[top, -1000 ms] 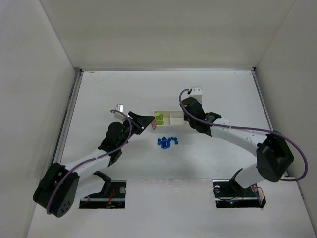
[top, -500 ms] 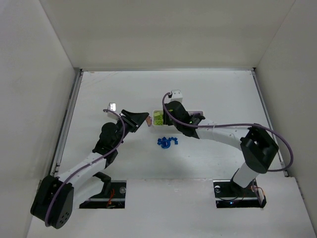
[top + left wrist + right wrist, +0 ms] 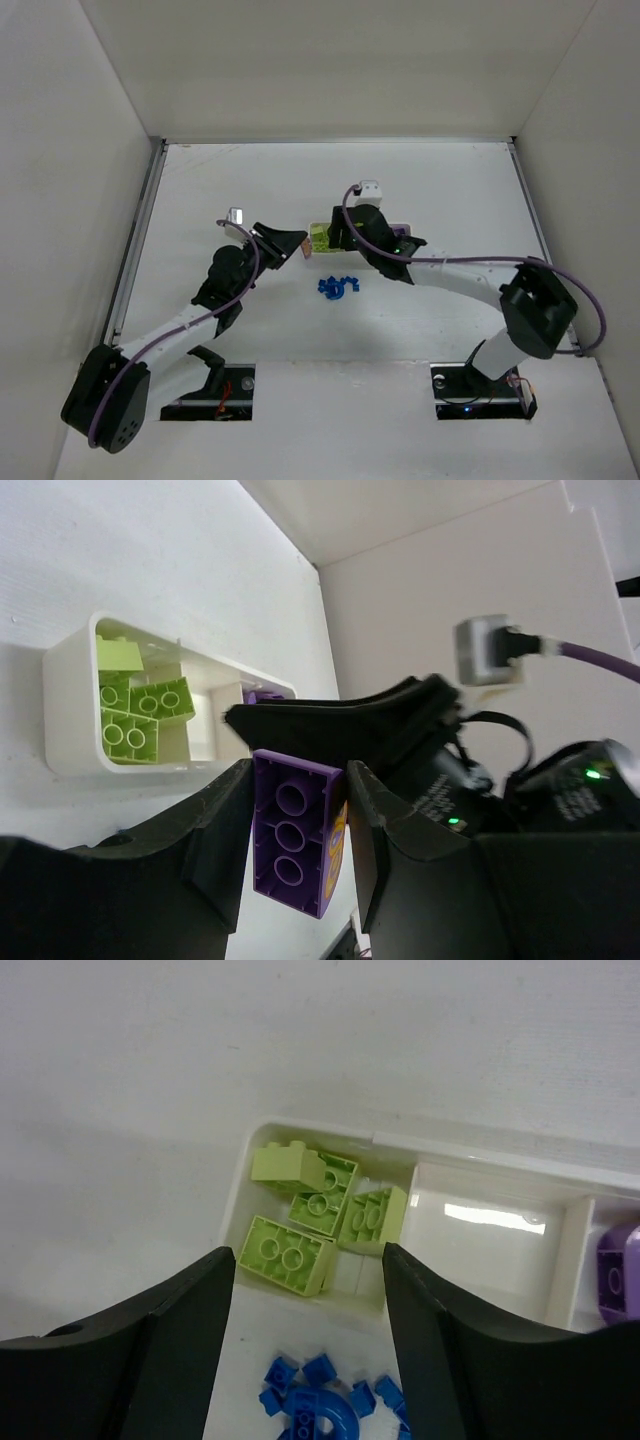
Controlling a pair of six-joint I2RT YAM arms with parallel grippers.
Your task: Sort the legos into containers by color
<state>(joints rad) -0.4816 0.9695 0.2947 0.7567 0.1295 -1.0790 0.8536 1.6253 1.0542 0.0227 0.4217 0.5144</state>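
The white three-compartment tray (image 3: pixel 400 1145) lies mid-table; it also shows in the top view (image 3: pixel 400 227) and the left wrist view (image 3: pixel 62 705). Several yellow-green bricks (image 3: pixel 315 1215) fill its left compartment. The middle compartment looks bare. A purple brick (image 3: pixel 622 1270) lies in the right one. A heap of blue bricks (image 3: pixel 325 1410) lies on the table in front of the tray, also in the top view (image 3: pixel 339 287). My left gripper (image 3: pixel 297 830) is shut on a purple brick (image 3: pixel 292 825), held left of the tray. My right gripper (image 3: pixel 310 1290) is open and empty above the tray's left end.
White walls enclose the table on three sides. The right arm (image 3: pixel 450 268) stretches across the tray's right part in the top view. A raised rail (image 3: pixel 140 235) runs along the table's left edge.
The right gripper swung left over the tray, then drew back slightly right. The left gripper, still holding the purple brick, pulled a little left and then returned toward the tray.
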